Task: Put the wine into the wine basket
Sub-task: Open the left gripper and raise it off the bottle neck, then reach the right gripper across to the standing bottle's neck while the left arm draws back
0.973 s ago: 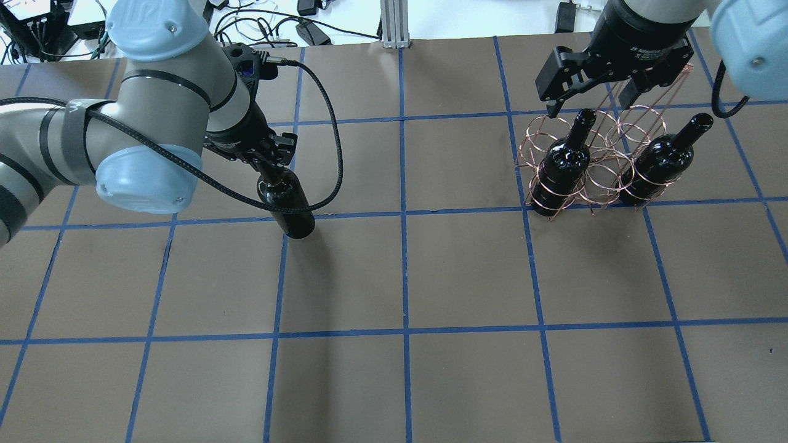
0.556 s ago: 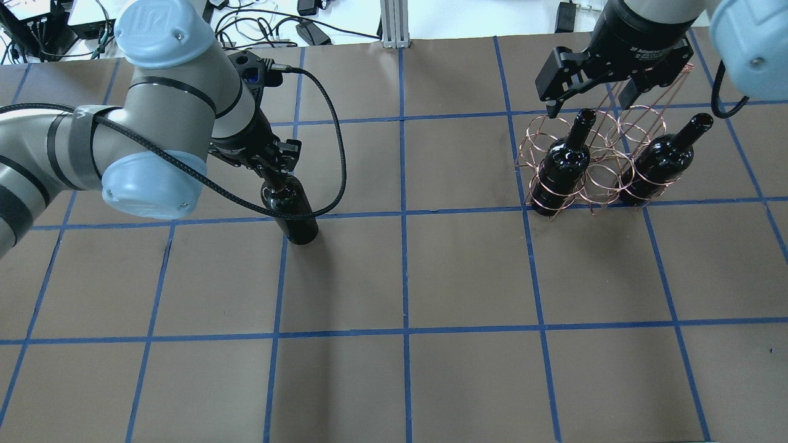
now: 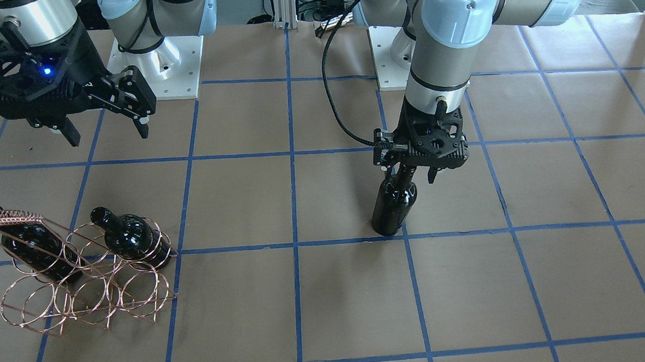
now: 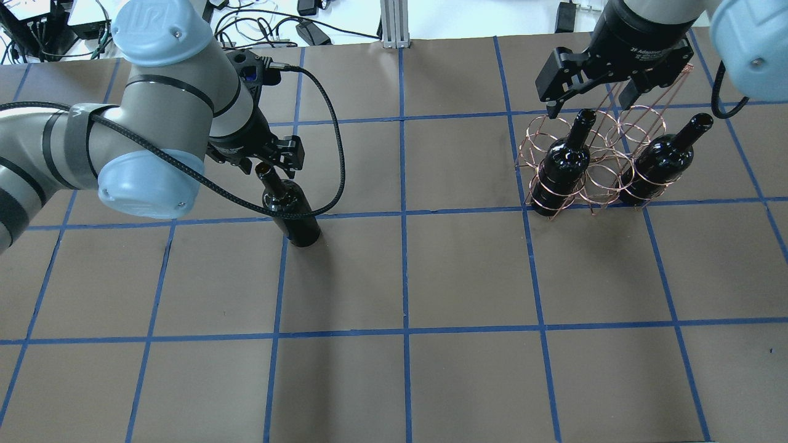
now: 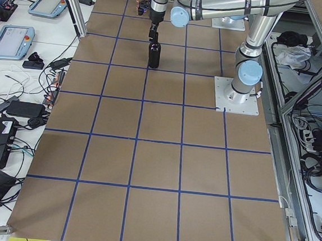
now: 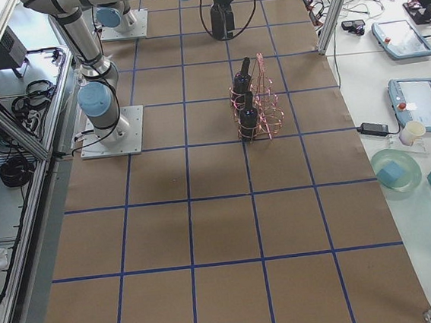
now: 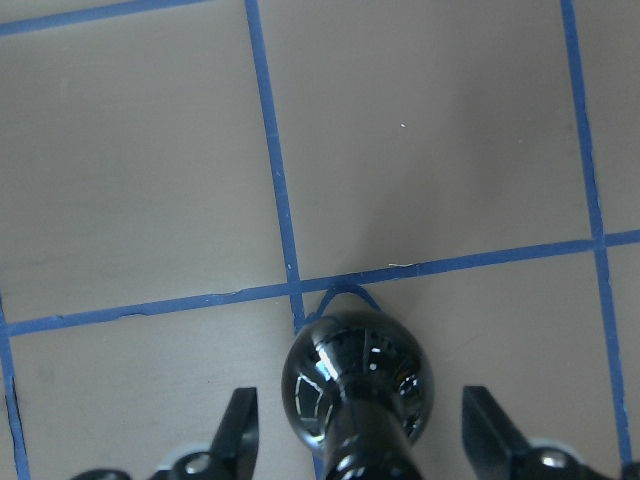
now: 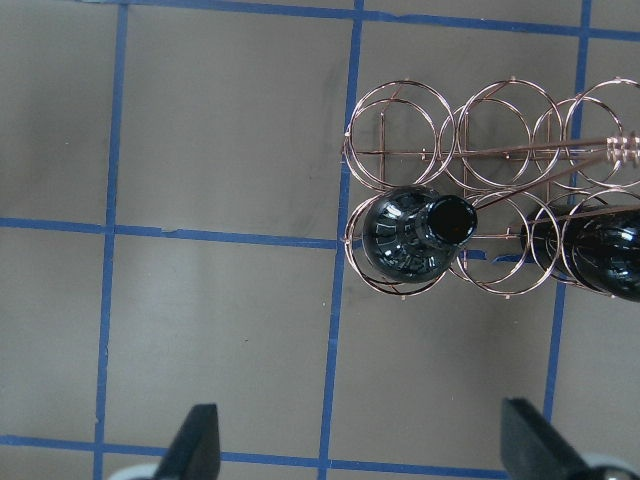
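Observation:
A black wine bottle stands upright on the table at a blue tape crossing, also seen in the front view and the left wrist view. My left gripper is open, its fingers well apart on either side of the bottle's neck and not touching it. The copper wire wine basket stands at the far right and holds two more black bottles. My right gripper hangs open and empty above the basket.
The table is brown paper with a blue tape grid. Cables and power bricks lie beyond its far edge, beside an aluminium post. The arm bases stand on plates at the robot's side.
My left gripper covered the bottle's neck before. Now it is open, so the bottle's mouth shows. The bottle shifted slightly and stands free. The right arm has not moved.

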You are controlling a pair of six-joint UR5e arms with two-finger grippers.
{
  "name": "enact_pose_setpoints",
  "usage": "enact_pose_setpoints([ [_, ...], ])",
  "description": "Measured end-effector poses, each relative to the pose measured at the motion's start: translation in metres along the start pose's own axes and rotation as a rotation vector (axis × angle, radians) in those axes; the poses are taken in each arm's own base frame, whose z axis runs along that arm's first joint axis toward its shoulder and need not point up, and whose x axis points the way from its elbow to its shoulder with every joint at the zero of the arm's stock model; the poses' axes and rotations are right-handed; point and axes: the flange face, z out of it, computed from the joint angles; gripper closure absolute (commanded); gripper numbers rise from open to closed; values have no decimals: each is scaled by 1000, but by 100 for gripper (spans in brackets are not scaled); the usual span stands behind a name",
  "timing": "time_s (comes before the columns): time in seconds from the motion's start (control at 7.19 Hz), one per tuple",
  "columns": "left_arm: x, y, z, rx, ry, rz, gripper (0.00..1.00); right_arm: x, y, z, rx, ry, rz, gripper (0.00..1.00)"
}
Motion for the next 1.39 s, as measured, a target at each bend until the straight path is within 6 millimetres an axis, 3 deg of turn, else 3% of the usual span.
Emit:
enact_pose_setpoints([
  [0.28, -7, -7, -16, -18, -4, -11, 0, -3, 0, -2, 6, 1, 8, 0],
  [0.42, -22, -18, -35, -12, -8, -34, 0, -13, 0, -2, 16, 3, 25, 0],
  [0.7, -79, -45, -76, 28, -20, -120, 0, -66, 2, 7, 18, 19, 58, 0],
  [0.83, -109, -51, -83, 32, -28, -152, 0, -94, 2, 17, 12, 27, 79, 0],
  [0.97, -143, -53, -86, 33, -37, -176, 0, -117, -1, 27, 16, 26, 116, 0],
  [1.25, -227, -45, -84, 15, -51, -227, 0, -171, -4, 23, 42, -18, 222, 0],
  [1.39, -251, -39, -81, 1, -52, -240, 0, -204, -6, 20, 46, -46, 268, 0],
])
